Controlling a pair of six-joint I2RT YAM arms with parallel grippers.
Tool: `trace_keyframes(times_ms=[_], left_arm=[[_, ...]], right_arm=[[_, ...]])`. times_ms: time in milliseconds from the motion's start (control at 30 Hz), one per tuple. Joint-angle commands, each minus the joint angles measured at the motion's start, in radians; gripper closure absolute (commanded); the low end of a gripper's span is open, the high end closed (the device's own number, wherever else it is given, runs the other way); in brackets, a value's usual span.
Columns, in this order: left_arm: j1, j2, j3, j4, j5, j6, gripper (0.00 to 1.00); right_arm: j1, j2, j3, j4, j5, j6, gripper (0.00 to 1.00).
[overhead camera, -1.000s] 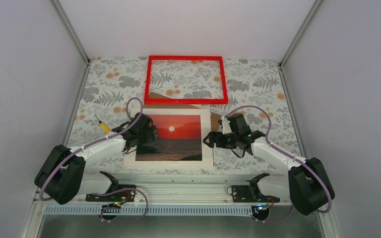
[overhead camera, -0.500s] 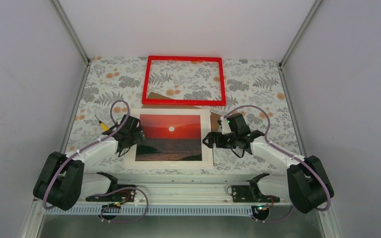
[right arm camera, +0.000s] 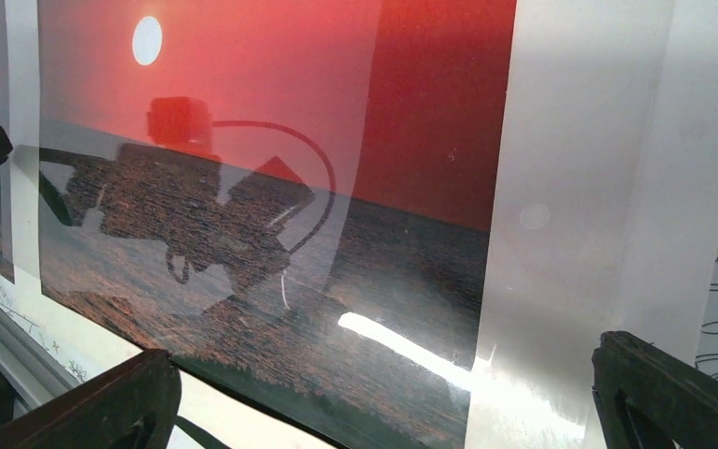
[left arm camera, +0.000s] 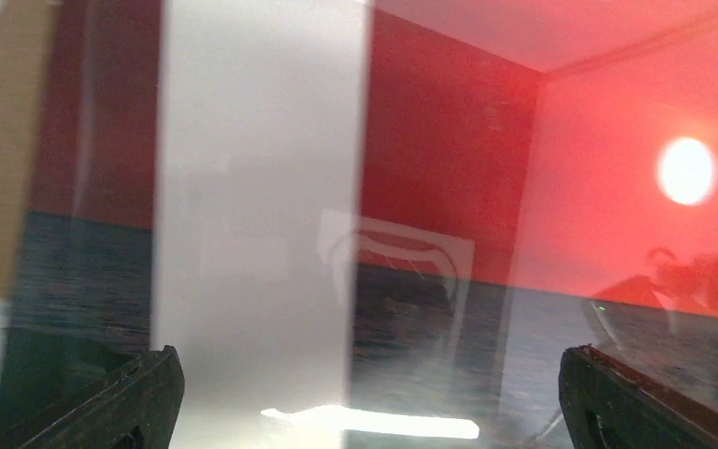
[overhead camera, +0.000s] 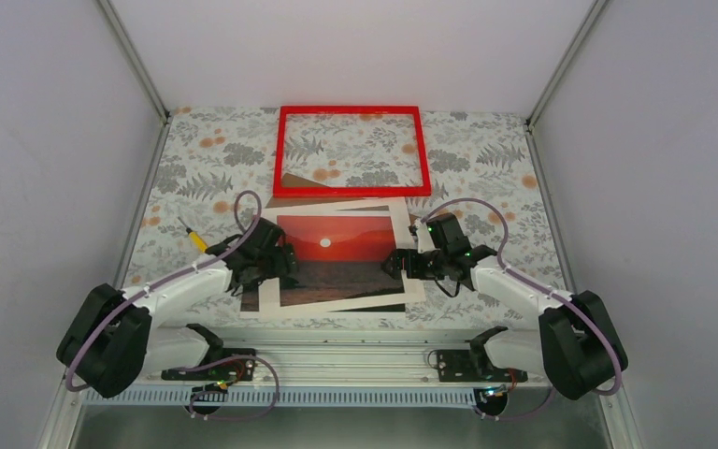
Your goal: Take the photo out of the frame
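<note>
Overhead view of a floral-patterned tabletop (overhead camera: 486, 159) with two arms reaching in from the near edge. The frame (overhead camera: 350, 110), a thin bright-red rectangle, lies flat at the far centre; the tabletop pattern shows through its opening, so it holds nothing. A corner of a brown board (overhead camera: 292, 180) shows at its near-left edge. The photo (overhead camera: 329, 251), a red-orange sunset with a small white sun above dark water, lies face up at the near centre, outside the frame and just near of it, slightly skewed to the tabletop's edges. A white sheet (overhead camera: 337, 206) borders it; the exact layering cannot be told. The left gripper (overhead camera: 280, 262) sits at the photo's left edge and the right gripper (overhead camera: 394, 264) at its right edge. In both wrist views the jaws stand spread wide over the glossy print, grasping nothing. A small yellow-handled tool (overhead camera: 193, 238) lies on the tabletop to the left, apart from the photo.
</note>
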Motion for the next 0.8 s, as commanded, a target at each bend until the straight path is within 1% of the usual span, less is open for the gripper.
trace_keyframes(times_ms=[0, 200, 333, 600, 767], left_arm=[[-0.048, 0.006, 0.069, -0.046, 0.027, -0.041, 0.00], [-0.047, -0.045, 0.071, -0.152, -0.077, -0.050, 0.00], [-0.046, -0.043, 0.050, -0.174, -0.114, -0.056, 0.00], [-0.043, 0.055, 0.036, -0.095, -0.084, -0.023, 0.00], [-0.045, 0.088, 0.013, -0.051, -0.068, -0.024, 0.00]], right_arm=[[0.007, -0.008, 0.022, 0.008, 0.009, -0.012, 0.00], [0.008, -0.033, 0.025, -0.014, 0.038, -0.024, 0.00], [0.008, -0.034, 0.027, -0.014, 0.036, -0.028, 0.00], [0.007, -0.048, 0.021, -0.018, 0.035, -0.033, 0.00], [0.007, -0.061, 0.019, -0.023, 0.038, -0.031, 0.00]])
